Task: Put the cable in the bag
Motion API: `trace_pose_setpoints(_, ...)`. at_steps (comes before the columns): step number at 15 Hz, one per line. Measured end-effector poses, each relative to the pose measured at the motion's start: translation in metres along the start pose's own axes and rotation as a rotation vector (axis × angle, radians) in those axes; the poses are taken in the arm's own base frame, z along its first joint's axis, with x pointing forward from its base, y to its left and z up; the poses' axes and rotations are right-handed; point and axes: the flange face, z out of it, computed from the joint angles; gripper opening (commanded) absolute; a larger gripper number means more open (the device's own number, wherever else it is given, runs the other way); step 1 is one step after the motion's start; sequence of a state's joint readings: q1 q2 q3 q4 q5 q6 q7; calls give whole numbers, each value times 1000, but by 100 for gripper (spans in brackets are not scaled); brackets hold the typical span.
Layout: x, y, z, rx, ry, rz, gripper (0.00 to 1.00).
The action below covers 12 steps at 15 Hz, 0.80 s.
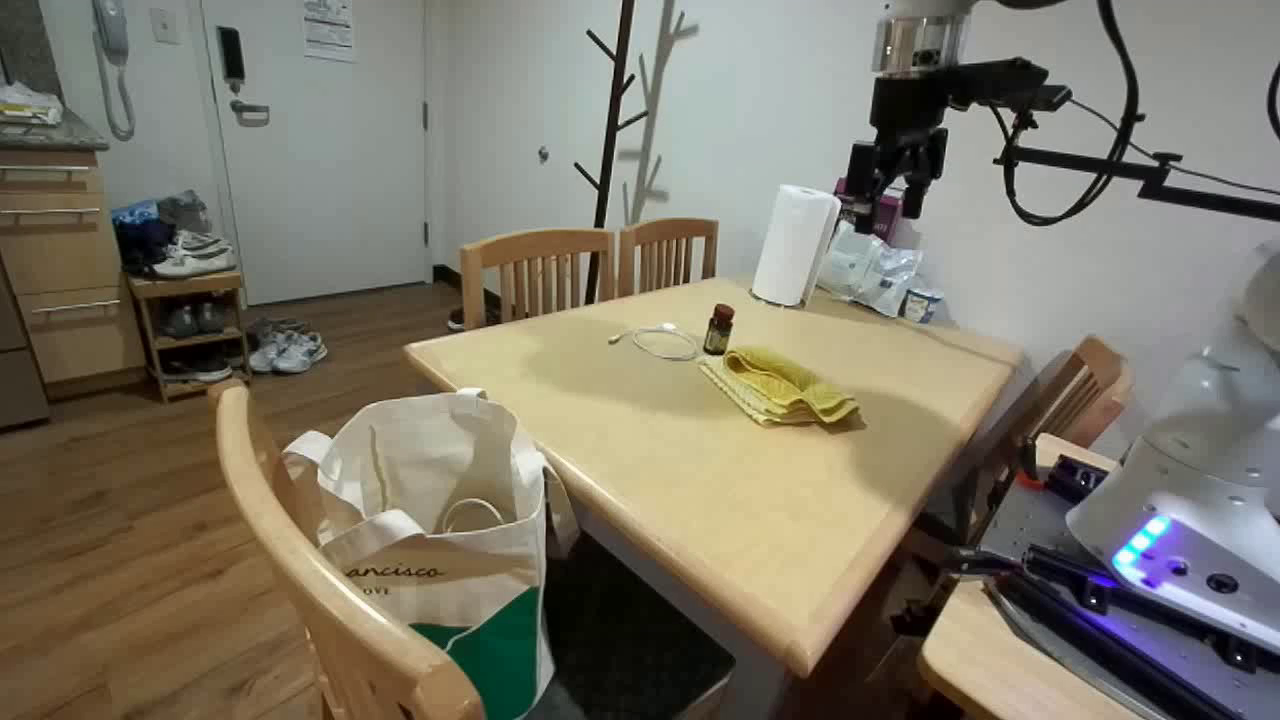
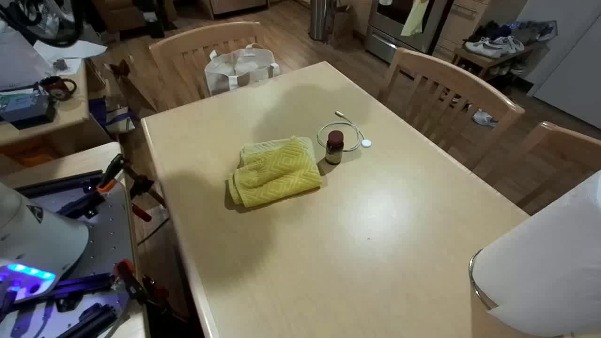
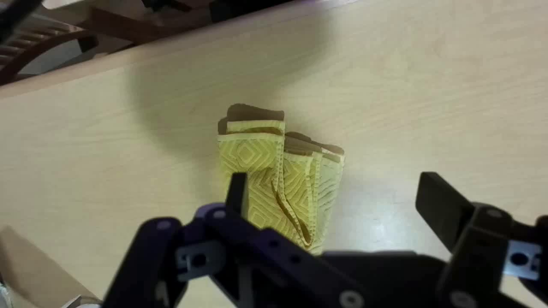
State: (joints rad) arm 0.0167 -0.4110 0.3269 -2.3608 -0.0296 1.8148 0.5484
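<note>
In an exterior view, the bottle [image 1: 718, 334] stands between the yellow cloth [image 1: 785, 390] and the cable [image 1: 665, 357], which lies loosely coiled on the table [image 1: 640, 440]. My gripper [image 1: 888, 205] hangs well above the bottle, let go of everything, fingers apart. The bag [image 1: 440, 555] sits on a chair [image 1: 238, 450], well apart from the bottle; on that carry, a trailing end could snag a handle and drape outside.

In an exterior view, the bottle [image 2: 334, 149] overlaps part of the coil; I can't tell if they touch. Reaching in with wide fingers could topple it.

In the wrist view, neither bottle nor cable shows, only the bottle's neighbour, the cloth. Descending without re-aiming, I'd likely pinch that; a shallow grip could lose so thin a cord.
</note>
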Motion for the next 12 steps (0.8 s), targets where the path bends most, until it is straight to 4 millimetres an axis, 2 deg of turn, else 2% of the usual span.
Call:
trace_pose_setpoints(4, 2, 1, 0, 6, -3, 2, 100)
trace_pose_setpoints(9, 24, 6, -1, 14, -60, 20, 100)
trace_pose_setpoints(12, 27, 8, -3, 15, -66, 25, 100)
